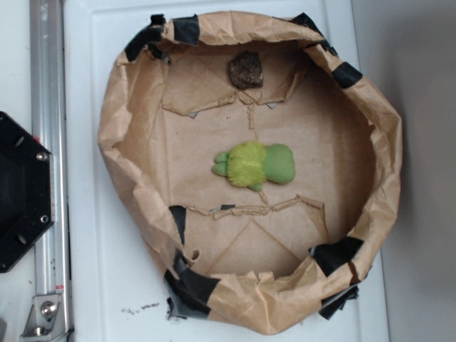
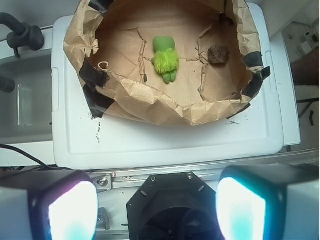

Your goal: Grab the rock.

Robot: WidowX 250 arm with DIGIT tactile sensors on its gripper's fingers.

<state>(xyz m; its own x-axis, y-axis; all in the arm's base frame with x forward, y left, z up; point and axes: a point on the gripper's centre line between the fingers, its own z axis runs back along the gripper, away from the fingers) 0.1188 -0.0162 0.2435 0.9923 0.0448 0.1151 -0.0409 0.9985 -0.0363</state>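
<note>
Gripper [image 2: 152, 207] spread wide, well apart from rock [image 2: 218, 54].

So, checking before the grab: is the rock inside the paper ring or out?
Inside: the rock sits on the paper floor near the ring's wall.

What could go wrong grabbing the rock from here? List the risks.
1. The rock sits close to the crumpled paper wall, so a descending finger could snag or crush the paper.
2. The rock is irregular, so it may slip out as the claw shuts.
3. The green toy lies mid-tray; a low sweep from the claw's start well outside the tray could knock it.
</note>
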